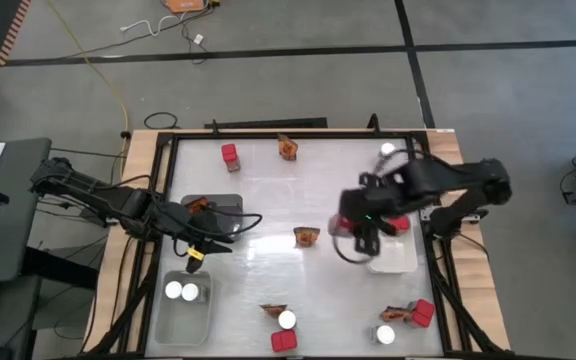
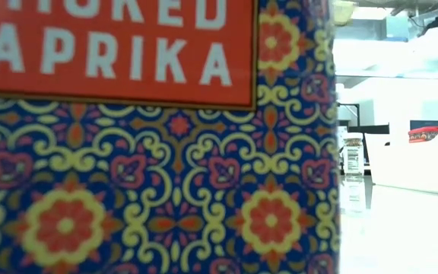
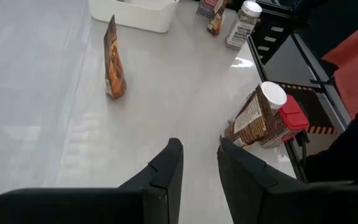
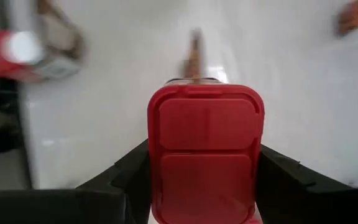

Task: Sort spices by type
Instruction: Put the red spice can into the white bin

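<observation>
My right gripper point(image 1: 360, 232) hangs over the table's middle right, shut on a red box point(image 4: 205, 155) with its red lid toward the wrist camera. My left gripper point(image 3: 199, 163) waits at the table's left by the grey tray point(image 1: 230, 203). Its fingers stand a little apart with nothing between them. Loose spices stand on the table: a red box point(image 1: 230, 154), a packet point(image 1: 288, 148) and a jar point(image 1: 387, 150) at the far edge, and a packet point(image 1: 306, 237) in the middle. More are at the near edge. My right gripper pinches the red box by two opposite sides point(image 4: 155, 168) between its two fingers. The fingers come from above, pointing steeply down. The box is lifted clear of the table, upright, with its lid up.
A white tray point(image 1: 400, 258) lies just right of my right gripper, with something red point(image 1: 398, 225) at its far end. A clear tray point(image 1: 183, 318) at the near left holds two jars. A paprika box point(image 2: 150, 152) blocks most of the low view.
</observation>
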Controlling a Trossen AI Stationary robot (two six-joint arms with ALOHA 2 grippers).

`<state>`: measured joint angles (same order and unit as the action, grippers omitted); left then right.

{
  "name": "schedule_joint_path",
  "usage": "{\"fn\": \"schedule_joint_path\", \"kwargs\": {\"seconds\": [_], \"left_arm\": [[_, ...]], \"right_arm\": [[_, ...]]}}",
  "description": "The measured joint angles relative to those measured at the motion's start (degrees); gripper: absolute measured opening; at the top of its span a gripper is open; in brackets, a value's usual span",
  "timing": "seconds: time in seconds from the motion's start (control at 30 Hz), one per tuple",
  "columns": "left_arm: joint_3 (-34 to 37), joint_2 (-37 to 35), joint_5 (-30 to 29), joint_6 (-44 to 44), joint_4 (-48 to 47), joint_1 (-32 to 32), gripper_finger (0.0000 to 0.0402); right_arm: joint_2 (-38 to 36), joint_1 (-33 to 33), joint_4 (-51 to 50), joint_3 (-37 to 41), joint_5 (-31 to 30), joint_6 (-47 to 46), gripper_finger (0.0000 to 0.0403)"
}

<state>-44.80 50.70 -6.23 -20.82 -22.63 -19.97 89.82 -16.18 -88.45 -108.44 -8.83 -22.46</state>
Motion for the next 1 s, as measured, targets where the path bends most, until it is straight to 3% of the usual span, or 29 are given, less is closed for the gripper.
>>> {"fn": "schedule_joint_path", "kwargs": {"seconds": [0.2,0.43,0.7,1.0], "left_arm": [[0.00,0.00,-0.47,0.02,-0.51,0.00,0.0094],[0.00,0.00,-1.11,0.02,-0.64,0.02,0.0094],[0.00,0.00,-2.31,0.04,-0.68,0.02,0.0094],[0.00,0.00,-2.27,-0.51,-0.67,0.02,0.0094]], "right_arm": [[-5.29,-7.37,-0.41,12.01,-2.99,-8.81,0.0236],[-14.22,-12.70,-0.41,32.06,-3.01,-15.55,0.0236],[-23.93,-15.42,11.12,49.72,-2.82,-15.21,0.0236],[-29.86,-16.90,17.74,62.96,-1.54,-15.14,0.0236]]}}
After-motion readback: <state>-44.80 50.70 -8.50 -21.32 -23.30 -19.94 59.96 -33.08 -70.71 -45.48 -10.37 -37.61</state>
